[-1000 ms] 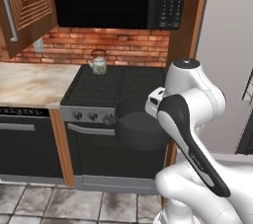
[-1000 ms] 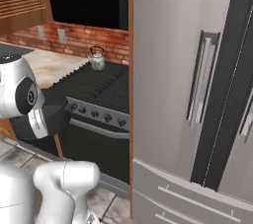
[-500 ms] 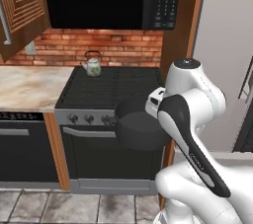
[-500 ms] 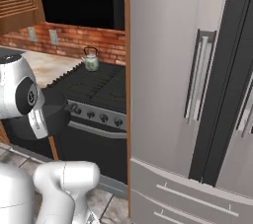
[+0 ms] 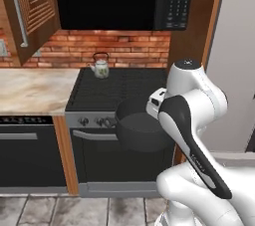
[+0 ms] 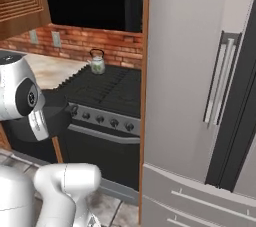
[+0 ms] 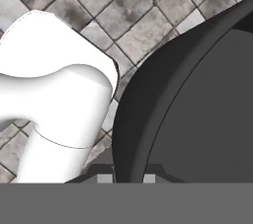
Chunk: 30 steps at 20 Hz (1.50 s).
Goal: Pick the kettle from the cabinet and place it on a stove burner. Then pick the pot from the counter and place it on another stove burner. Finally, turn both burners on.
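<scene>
Gripping the rim of the pot (image 5: pixel 142 130), the gripper (image 7: pixel 129 176) has a finger on each side of the dark wall and carries it in the air in front of the stove (image 5: pixel 119 90), above the tiled floor (image 7: pixel 99 16). Beyond the gripper, the kettle (image 5: pixel 101 66) sits on a rear burner, with the worktop (image 5: pixel 35 88) off to the side.
</scene>
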{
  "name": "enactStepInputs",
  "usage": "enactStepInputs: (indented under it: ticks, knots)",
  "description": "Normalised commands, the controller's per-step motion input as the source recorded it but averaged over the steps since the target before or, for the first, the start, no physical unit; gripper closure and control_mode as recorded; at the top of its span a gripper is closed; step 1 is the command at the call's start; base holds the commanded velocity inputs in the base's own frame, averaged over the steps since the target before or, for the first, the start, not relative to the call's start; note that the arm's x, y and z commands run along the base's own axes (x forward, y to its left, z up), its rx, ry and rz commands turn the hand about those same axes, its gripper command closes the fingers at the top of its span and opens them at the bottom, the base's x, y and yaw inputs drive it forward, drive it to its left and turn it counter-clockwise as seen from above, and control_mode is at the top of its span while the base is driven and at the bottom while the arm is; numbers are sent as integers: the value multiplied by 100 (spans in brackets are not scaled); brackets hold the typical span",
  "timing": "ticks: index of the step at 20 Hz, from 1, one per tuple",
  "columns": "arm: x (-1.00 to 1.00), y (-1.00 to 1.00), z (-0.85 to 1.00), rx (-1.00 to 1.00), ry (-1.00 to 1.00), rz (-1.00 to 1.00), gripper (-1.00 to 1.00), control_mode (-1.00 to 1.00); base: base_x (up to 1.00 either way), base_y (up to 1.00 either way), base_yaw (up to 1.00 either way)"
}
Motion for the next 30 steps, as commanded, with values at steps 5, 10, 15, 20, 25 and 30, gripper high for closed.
enactStepInputs:
  ticks: [5, 10, 15, 20, 25, 30]
  knots:
    - [0, 0, 0, 0, 0, 0, 100, 100, 36, 7, -7]
    - [0, 0, 0, 0, 0, 0, 100, 100, 44, -9, -11]
    - [0, 0, 0, 0, 0, 0, 100, 100, 46, -2, -11]
    - [0, 0, 0, 0, 0, 0, 100, 100, 36, 0, -13]
    - [0, 0, 0, 0, 0, 0, 100, 100, 19, 0, -15]
    - [0, 0, 0, 0, 0, 0, 100, 100, 12, 1, -12]
